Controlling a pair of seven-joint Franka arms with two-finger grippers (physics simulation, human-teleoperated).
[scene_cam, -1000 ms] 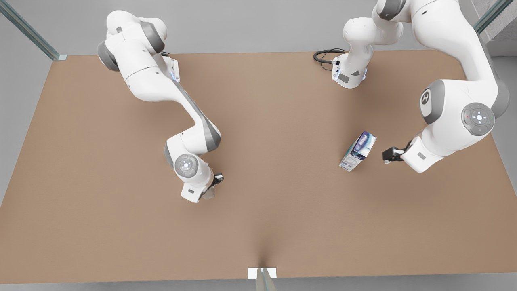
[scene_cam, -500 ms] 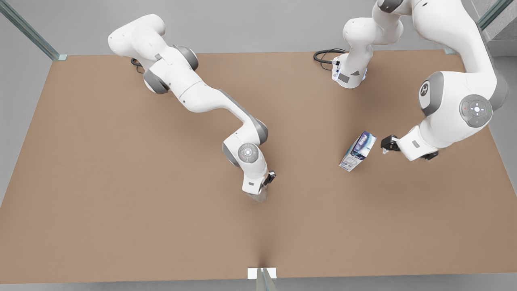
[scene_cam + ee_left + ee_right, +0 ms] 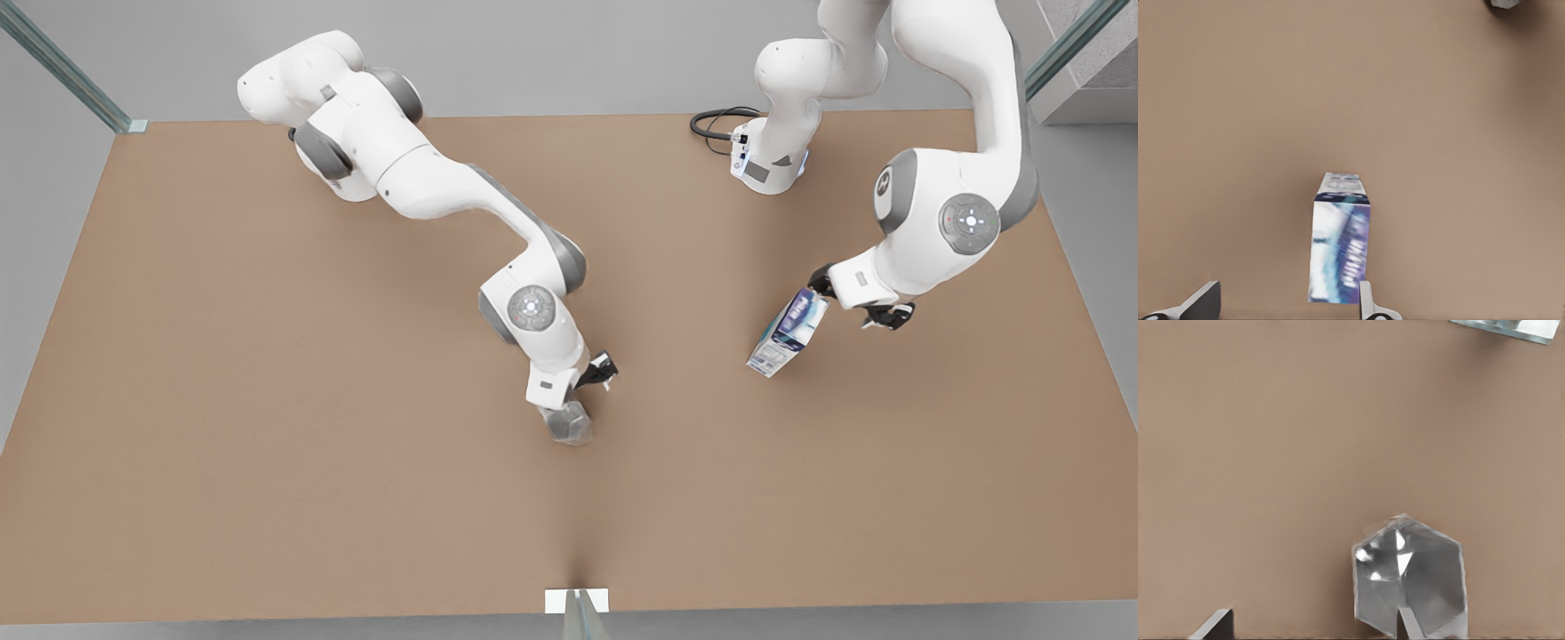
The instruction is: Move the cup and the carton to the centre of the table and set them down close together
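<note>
looking down on a large plain matte brown table [image 3: 267, 444], two white robot arms reach in from the far edge. the arm on the front view's right carries the left gripper [image 3: 822, 293], which sits at the upper end of a small rectangular carton printed in dark blue and purple with a white lower end [image 3: 788, 332]. the carton stands on the table, right of centre in the front view. in the left wrist view the carton [image 3: 1339, 247] lies between the two spread grey fingers [image 3: 1203, 301]; one finger is close against its side, the other stands well apart, so the left gripper [image 3: 1285, 303] is wide and grips nothing.

the arm on the front view's left carries the right gripper [image 3: 569, 404], poised over a small pale grey-white translucent faceted cup [image 3: 569, 424] near the table's centre. in the right wrist view the cup [image 3: 1410, 583] rests on the brown surface, with one finger [image 3: 1406, 623] in front of it, possibly touching, and the other well apart; the right gripper [image 3: 1313, 627] is wide. cup and carton are well apart.
</note>
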